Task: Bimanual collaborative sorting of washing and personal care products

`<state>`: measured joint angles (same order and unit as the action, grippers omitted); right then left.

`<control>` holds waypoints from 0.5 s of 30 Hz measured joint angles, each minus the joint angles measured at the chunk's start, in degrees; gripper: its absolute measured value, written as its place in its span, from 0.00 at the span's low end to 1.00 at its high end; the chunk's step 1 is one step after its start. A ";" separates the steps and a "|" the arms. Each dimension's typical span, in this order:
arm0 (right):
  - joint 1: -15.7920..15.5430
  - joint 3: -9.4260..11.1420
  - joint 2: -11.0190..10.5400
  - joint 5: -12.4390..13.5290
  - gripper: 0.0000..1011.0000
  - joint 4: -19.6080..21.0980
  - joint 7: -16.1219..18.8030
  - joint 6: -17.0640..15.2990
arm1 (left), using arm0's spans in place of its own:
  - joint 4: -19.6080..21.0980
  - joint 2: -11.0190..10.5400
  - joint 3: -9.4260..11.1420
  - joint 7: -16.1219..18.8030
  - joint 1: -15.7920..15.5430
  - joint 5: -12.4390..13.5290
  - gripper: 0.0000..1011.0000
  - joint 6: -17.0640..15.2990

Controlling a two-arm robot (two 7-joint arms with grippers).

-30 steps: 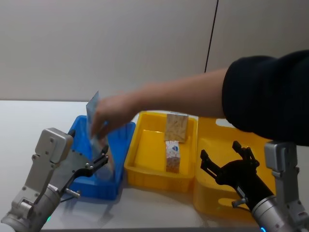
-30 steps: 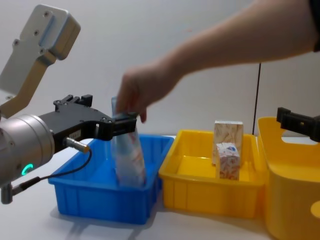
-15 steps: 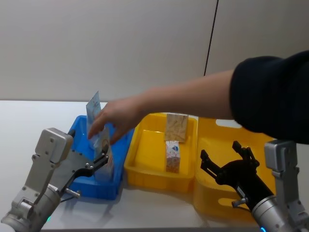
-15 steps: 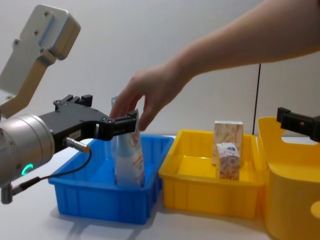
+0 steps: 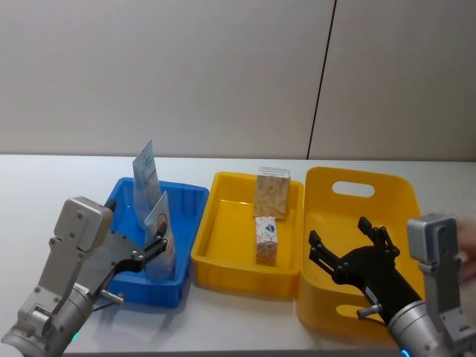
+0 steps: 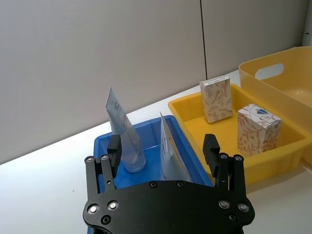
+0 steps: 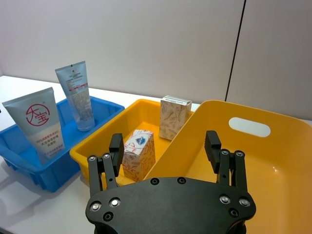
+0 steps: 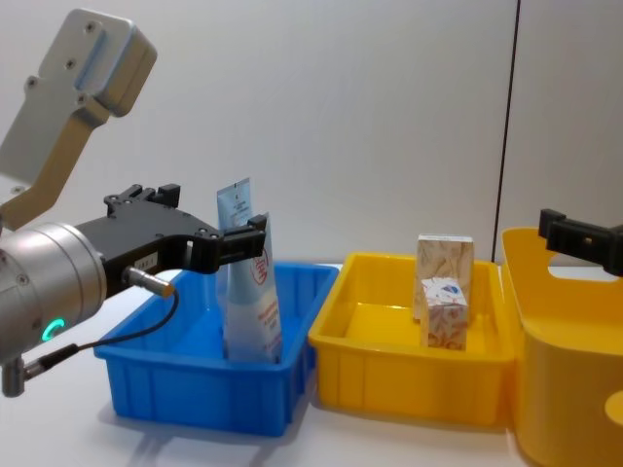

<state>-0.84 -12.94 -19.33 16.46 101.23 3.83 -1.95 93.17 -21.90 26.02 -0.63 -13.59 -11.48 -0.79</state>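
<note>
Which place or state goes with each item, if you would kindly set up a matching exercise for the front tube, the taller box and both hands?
1. front tube
2. taller box
3. left hand
4. right hand

A. open, by the deep yellow bin
B. standing in the blue bin
C. open, by the blue bin
D. standing in the shallow yellow tray

Pairs: 1-B, 2-D, 3-C, 4-A.

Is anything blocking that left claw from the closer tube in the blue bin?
Nothing visible does: the open left gripper faces the nearer tube directly; the other tube stands behind it.
</note>
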 joint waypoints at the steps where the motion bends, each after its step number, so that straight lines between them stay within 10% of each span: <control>1: 0.00 0.00 0.00 0.00 0.99 0.00 0.00 0.00 | 0.00 0.00 0.00 0.00 0.00 0.00 0.99 0.00; 15: 0.00 0.00 0.00 0.00 0.99 0.00 0.00 0.00 | 0.00 0.00 0.00 0.00 0.00 0.00 0.99 0.00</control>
<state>-0.84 -12.94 -19.33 16.46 101.23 3.82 -1.95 93.17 -21.90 26.03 -0.63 -13.59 -11.48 -0.80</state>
